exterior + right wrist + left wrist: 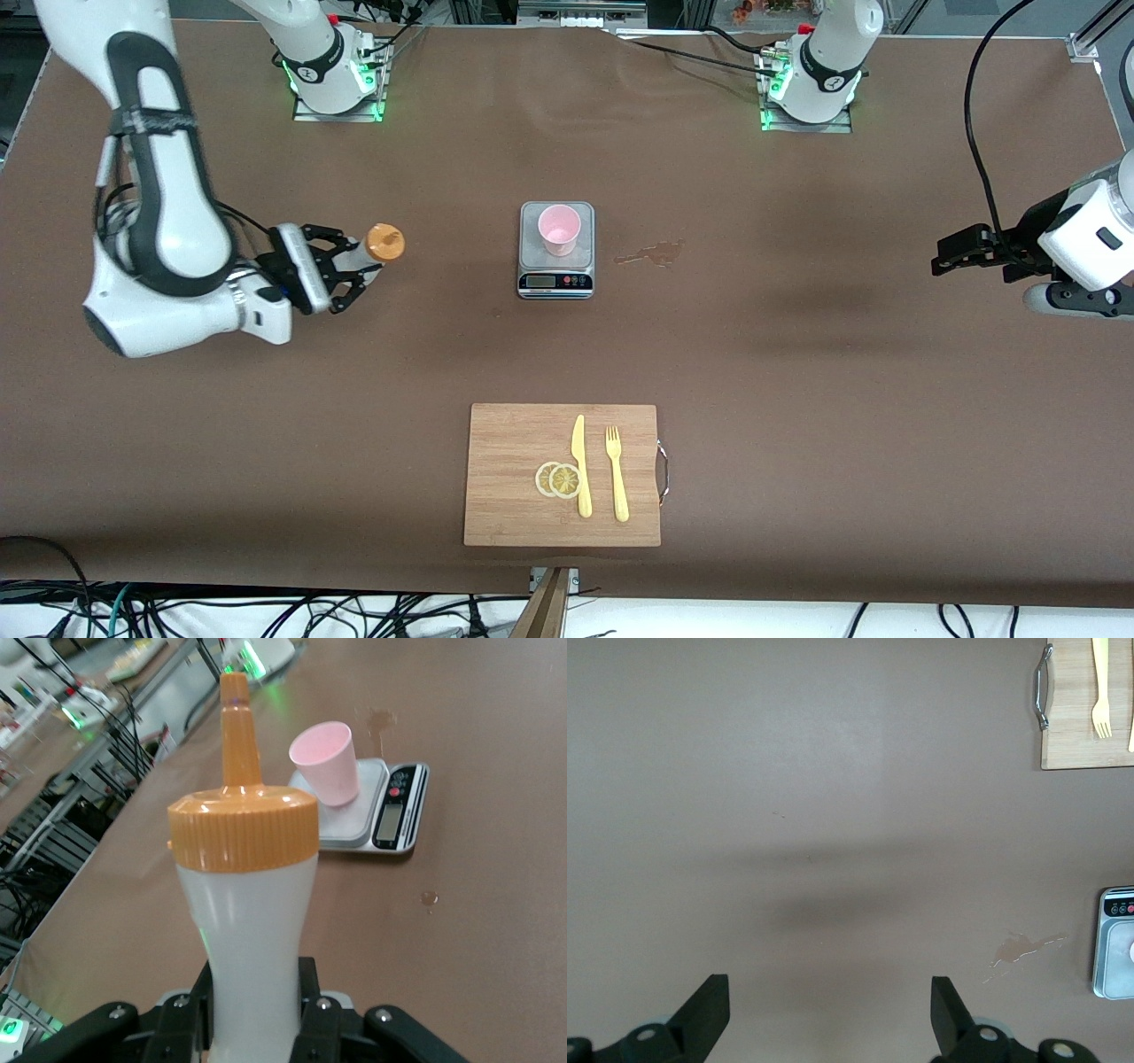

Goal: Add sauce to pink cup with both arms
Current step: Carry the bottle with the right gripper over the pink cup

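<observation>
**Orange cap held tight, pink cup sits on the scale**

Orange is the cap of the sauce [384, 244] in the front view. The right gripper [352, 270] has its fingers shut on the bottle, near the right arm's end of the table. The pink cup [559, 229] stands on a small scale [555, 282] in the middle. A wooden board [562, 474] with a knife, a fork and lemon slices lies nearer the camera. The left gripper [941, 263] waits at the other end.

The left wrist view shows the left gripper's fingers [709, 1010] wide open, holding nothing, over bare brown table [833, 815].

The right wrist view shows the bottle upright between the pinching fingers [310, 1010], the cup standing well apart.
</observation>
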Tool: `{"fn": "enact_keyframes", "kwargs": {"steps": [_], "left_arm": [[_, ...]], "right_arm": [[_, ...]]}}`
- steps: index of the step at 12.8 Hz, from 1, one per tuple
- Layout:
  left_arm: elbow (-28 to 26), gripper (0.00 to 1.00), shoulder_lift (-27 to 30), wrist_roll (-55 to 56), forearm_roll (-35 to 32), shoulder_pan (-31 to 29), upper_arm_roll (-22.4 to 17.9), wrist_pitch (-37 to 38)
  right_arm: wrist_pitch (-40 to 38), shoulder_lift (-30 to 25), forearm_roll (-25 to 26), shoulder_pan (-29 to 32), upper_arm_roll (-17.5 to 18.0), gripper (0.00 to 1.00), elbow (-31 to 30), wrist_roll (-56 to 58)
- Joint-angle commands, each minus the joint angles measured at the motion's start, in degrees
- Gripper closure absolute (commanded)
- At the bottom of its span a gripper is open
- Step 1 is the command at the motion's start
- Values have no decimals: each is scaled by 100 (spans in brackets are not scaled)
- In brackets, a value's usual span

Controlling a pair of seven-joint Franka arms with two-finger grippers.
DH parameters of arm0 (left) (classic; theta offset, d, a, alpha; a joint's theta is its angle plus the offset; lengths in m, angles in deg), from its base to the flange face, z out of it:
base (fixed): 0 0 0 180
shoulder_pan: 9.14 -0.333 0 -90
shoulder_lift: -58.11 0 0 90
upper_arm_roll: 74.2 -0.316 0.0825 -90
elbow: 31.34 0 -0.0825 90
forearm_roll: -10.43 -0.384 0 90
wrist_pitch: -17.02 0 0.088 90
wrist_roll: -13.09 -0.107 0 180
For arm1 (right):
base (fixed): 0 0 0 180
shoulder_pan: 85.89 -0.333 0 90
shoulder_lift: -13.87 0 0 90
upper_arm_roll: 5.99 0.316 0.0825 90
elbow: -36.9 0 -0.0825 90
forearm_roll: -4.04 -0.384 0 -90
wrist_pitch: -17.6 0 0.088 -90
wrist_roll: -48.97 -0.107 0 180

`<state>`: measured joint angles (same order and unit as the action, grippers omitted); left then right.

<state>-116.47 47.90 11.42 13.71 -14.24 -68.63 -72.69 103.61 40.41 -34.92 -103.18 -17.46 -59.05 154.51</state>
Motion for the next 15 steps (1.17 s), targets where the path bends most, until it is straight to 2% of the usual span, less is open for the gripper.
{"fn": "enact_keyframes", "kwargs": {"steps": [1, 3, 6, 9, 15], "left_arm": [[181, 0, -78, 44, -56, 18, 6, 85], [190, 0, -78, 26, -126, 18, 6, 85], [190, 0, -78, 0, -144, 18, -3, 85], [190, 0, -78, -9, -144, 9, -3, 85], [190, 0, -78, -9, -144, 0, -3, 85]], "right_arm": [[581, -263, 825, -834, -22, 86, -135, -1085], [916, -263, 1136, -1266, -13, 86, -126, -1849], [1163, -263, 1899, -1942, -13, 85, -108, -2948], [1164, -263, 2795, -2594, -13, 85, 32, -4073], [1111, -246, 3904, -3517, -13, 84, 129, -5604]]}}
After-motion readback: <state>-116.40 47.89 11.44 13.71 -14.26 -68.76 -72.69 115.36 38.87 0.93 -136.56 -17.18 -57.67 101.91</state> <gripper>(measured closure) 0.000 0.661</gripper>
